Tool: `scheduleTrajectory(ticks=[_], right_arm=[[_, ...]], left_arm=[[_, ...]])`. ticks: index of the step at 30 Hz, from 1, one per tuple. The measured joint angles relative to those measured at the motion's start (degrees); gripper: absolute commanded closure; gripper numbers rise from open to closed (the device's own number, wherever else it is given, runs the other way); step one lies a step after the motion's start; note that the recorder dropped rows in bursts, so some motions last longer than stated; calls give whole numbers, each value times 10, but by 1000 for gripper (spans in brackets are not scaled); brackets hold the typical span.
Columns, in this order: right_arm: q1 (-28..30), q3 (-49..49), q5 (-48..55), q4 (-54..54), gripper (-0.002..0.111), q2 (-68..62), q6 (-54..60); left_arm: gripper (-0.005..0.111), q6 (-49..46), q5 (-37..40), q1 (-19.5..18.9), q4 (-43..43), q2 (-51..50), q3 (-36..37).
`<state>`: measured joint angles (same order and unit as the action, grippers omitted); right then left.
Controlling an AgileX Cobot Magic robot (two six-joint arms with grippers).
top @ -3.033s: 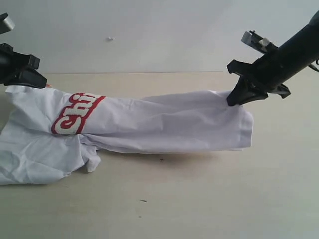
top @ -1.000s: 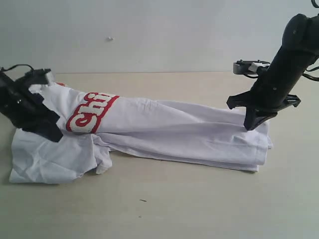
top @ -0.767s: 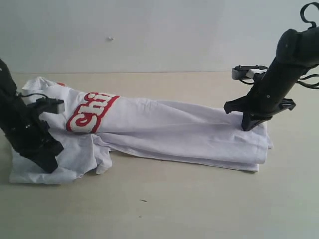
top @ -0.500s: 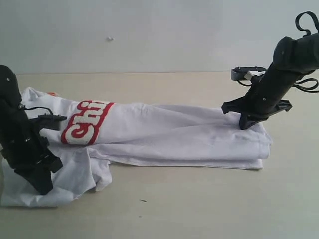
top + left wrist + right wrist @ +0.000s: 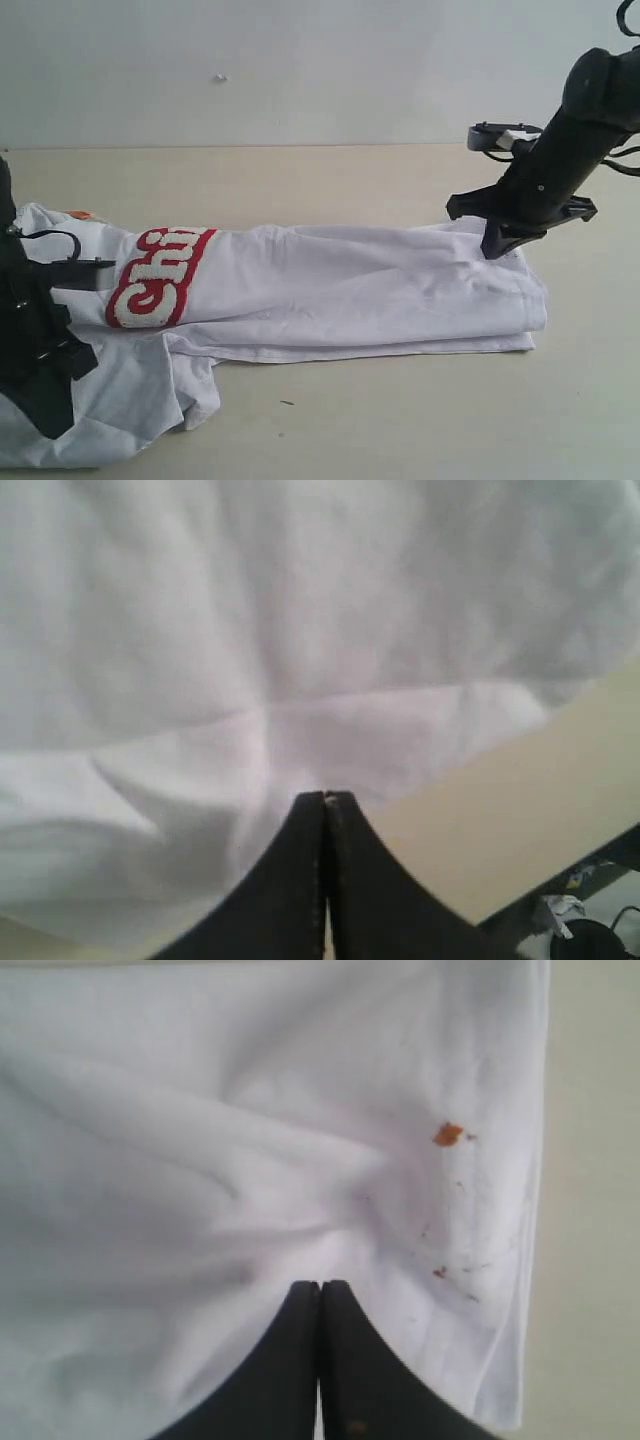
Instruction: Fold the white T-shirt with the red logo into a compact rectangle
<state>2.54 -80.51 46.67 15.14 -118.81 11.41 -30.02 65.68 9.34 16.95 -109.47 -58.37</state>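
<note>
The white T-shirt (image 5: 350,290) lies folded lengthwise as a long band across the table. The red logo (image 5: 155,275) faces up near its left end and only partly shows. A loose sleeve part (image 5: 130,395) bunches at the front left. My left gripper (image 5: 45,420) is low at the front left corner, shut on white cloth (image 5: 300,720) beside the table edge. At the right end my right gripper (image 5: 495,250) is shut above the shirt's upper layer (image 5: 250,1210). A small orange tag (image 5: 78,215) peeks out at the far left.
The beige table (image 5: 400,420) extends in front of and behind the shirt, and a pale wall (image 5: 300,60) stands behind it. Small orange and brown specks (image 5: 447,1134) mark the cloth near the right gripper. A dark speck (image 5: 287,403) lies on the table in front.
The left gripper has drawn the shirt's left end toward the front of the table. The left gripper went down to the front left corner, and the band now lies flatter.
</note>
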Motion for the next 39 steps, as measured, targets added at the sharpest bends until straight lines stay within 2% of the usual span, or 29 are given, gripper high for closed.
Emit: scheduleTrajectory(ticks=[5, 9, 12, 16, 19, 24, 29, 35, 37, 39], right_arm=[[-5, 9, 19, 2, 108, 46, 2], [-11, 39, 2, 8, 108, 96, 7], [-19, 73, -43, 15, 108, 119, 14], [-39, 95, -82, 22, 108, 103, 15], [-44, 96, -88, 24, 108, 77, 16], [-44, 96, -115, 25, 108, 32, 17], [-44, 94, -127, 20, 108, -2, 17], [-44, 89, -129, 17, 108, 6, 17], [-44, 89, -129, 17, 107, 18, 17], [-44, 89, -130, 17, 102, 32, 17]], left_arm=[[107, -8, -35, 0, 16, 50, 21], [107, -61, -85, 1, 74, 91, 23], [107, -94, -117, 25, 105, 95, 36], [107, -69, -145, 77, 84, 66, 46], [107, -52, -147, 105, 72, 43, 47], [107, -14, -137, 130, 40, 12, 47], [107, 0, -75, 130, 16, -2, 47], [107, -6, -66, 130, 15, 52, 35], [102, -9, -75, 130, 22, 81, 34], [89, -10, -77, 131, 30, 104, 36]])
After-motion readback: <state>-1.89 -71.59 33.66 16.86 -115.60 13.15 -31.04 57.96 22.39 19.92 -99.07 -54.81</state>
